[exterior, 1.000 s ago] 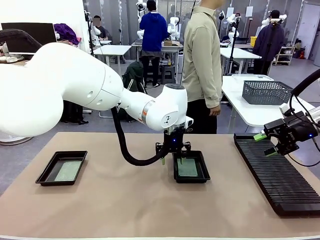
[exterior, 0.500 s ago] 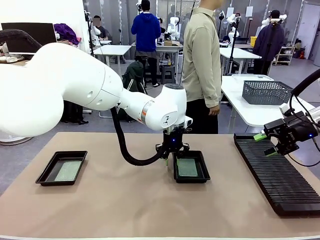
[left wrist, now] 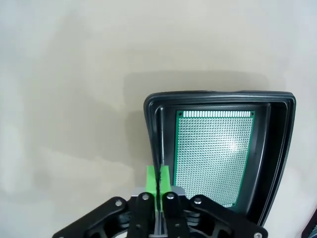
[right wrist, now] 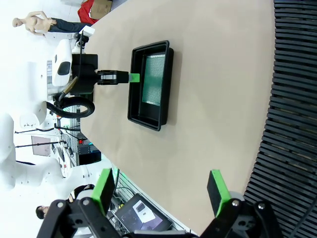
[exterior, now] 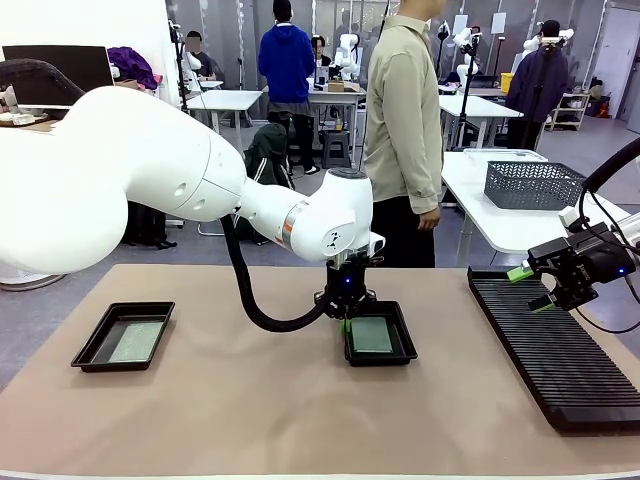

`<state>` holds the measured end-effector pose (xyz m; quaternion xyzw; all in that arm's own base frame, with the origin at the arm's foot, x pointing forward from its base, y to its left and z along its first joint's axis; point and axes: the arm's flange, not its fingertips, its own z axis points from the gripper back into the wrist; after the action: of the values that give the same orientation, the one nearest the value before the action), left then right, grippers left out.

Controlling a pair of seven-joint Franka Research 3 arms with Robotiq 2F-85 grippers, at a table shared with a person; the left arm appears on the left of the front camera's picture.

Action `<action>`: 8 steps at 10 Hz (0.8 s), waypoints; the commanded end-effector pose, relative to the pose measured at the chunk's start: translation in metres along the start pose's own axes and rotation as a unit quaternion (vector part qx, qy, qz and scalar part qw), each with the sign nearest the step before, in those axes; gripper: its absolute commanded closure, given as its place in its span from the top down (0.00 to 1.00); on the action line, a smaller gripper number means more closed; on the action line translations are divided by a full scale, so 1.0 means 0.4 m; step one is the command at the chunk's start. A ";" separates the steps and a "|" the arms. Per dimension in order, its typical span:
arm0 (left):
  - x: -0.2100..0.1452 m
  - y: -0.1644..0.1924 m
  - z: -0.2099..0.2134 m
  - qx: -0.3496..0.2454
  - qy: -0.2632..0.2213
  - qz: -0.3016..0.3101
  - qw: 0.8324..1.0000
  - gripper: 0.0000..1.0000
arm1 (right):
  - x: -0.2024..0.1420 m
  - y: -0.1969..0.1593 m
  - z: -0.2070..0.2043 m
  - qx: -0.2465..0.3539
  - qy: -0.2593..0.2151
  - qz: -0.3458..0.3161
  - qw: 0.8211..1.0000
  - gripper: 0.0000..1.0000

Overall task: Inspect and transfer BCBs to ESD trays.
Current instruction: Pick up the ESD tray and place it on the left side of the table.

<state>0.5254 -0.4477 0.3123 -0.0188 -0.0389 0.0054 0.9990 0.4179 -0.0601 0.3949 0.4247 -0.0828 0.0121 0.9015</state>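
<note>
An ESD tray (exterior: 410,350) lies at mid-table with a green BCB (exterior: 372,335) flat on its floor. My left gripper (exterior: 347,322) points down at that tray's left rim. In the left wrist view its green pads (left wrist: 153,177) are pressed together on the thin side wall of the tray (left wrist: 277,148), beside the BCB (left wrist: 213,153). A second ESD tray (exterior: 90,350) at the left holds another BCB (exterior: 137,341). My right gripper (exterior: 530,288) hovers open and empty over the rack; its wrist view shows the gripper (right wrist: 161,188), the middle tray (right wrist: 133,84) and the board (right wrist: 153,79).
A long ribbed black rack (exterior: 550,350) runs along the right side of the brown mat. A grey mesh basket (exterior: 533,185) stands on the white table behind. A person (exterior: 405,110) stands at the far edge, side on, hands down.
My left gripper's fingers have closed on the middle tray's left rim, and the tray has shifted slightly to the left. The right arm has not moved.
</note>
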 end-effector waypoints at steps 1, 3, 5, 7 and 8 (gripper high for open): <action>0.000 0.010 -0.016 -0.014 0.000 0.010 1.000 0.00 | 0.000 0.000 0.004 -0.010 0.002 0.001 1.000 1.00; 0.007 0.016 -0.001 0.010 0.018 0.032 0.999 0.00 | 0.000 0.000 0.004 -0.010 0.002 0.001 1.000 1.00; 0.002 0.001 -0.003 -0.002 0.001 0.003 1.000 0.00 | 0.000 0.000 0.004 -0.010 0.002 0.001 1.000 1.00; 0.002 0.001 -0.003 -0.002 0.001 0.003 1.000 0.00 | 0.000 0.000 0.004 -0.010 0.002 0.001 1.000 1.00; 0.002 0.001 -0.003 -0.002 0.001 0.003 1.000 0.00 | 0.000 0.000 0.004 -0.010 0.002 0.001 1.000 1.00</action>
<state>0.5265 -0.4476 0.3124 -0.0207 -0.0347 0.0105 0.9991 0.4179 -0.0602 0.3949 0.4247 -0.0828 0.0119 0.9015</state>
